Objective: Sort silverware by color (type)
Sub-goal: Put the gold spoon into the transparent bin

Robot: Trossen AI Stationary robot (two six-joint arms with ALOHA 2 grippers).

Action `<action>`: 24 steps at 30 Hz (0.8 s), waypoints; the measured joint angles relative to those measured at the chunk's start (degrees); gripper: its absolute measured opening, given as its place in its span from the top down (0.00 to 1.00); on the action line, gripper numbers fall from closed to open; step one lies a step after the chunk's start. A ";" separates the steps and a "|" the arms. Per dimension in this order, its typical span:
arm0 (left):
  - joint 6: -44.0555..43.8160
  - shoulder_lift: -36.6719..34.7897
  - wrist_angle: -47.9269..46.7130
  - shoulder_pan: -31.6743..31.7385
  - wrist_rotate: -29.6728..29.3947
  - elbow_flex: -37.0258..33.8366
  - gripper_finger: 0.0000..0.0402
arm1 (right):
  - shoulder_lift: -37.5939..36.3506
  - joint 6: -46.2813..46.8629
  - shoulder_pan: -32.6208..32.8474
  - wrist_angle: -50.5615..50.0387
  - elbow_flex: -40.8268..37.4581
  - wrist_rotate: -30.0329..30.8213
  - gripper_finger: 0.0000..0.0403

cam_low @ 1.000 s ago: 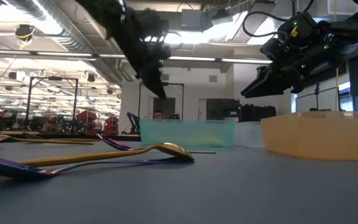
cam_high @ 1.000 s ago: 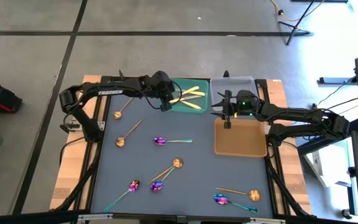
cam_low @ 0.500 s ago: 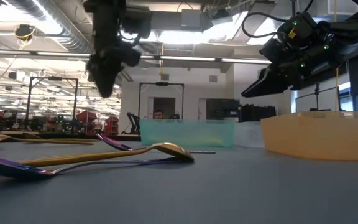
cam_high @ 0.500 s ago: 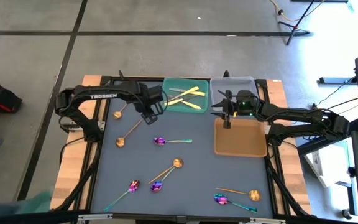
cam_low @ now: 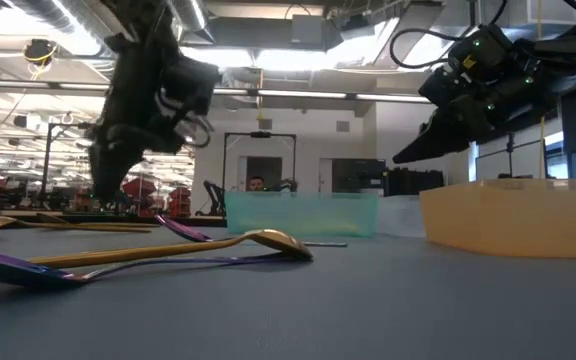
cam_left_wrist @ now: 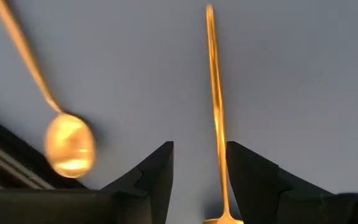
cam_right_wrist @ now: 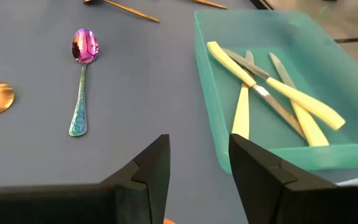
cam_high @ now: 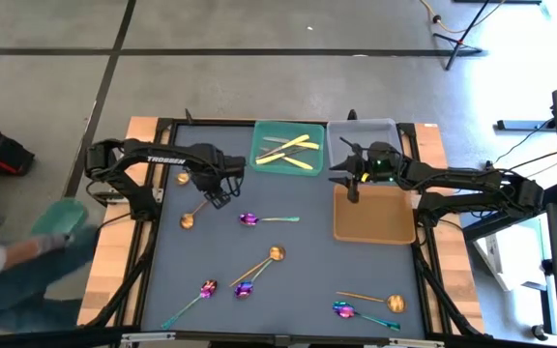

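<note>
Copper-gold slim metal spoon (cam_high: 201,205) flat on dark grey desk (cam_high: 298,261); left hand (cam_high: 216,198) above its handle, fingers apart, positioned for pickup. Right hand (cam_high: 353,181) parked over orange tray (cam_high: 373,215), fingers apart, empty.

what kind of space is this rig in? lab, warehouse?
Likely a robotics lab or open workshop. The low view shows exposed ceiling ducts and metal equipment frames behind the table; the high view shows bare concrete floor with cables and a tripod.
</note>
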 joint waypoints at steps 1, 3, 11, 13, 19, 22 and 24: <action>0.02 -0.02 1.37 0.24 0.87 -1.14 0.65 | 0.00 0.41 0.00 -0.09 -0.01 0.00 0.62; 0.04 -0.01 4.26 0.85 3.51 -3.35 0.65 | 0.00 1.10 0.00 -0.27 -0.01 0.00 0.62; 0.15 0.01 9.28 3.81 5.21 -7.54 0.65 | 0.00 -0.48 3.34 0.06 -0.01 0.29 0.62; 0.17 0.01 10.67 3.97 5.23 -7.65 0.65 | 0.00 -1.78 4.52 0.21 -0.01 0.33 0.62; 0.19 0.01 11.65 3.58 6.39 -7.74 0.65 | 0.00 -3.09 6.08 1.89 -0.01 0.53 0.62; 0.20 0.02 12.22 3.54 6.56 -8.65 0.69 | 0.00 -3.09 6.07 2.12 -0.01 0.51 0.62; 0.50 -0.07 12.97 3.75 6.64 -9.86 0.72 | 0.00 -3.09 6.05 1.95 -0.01 0.46 0.62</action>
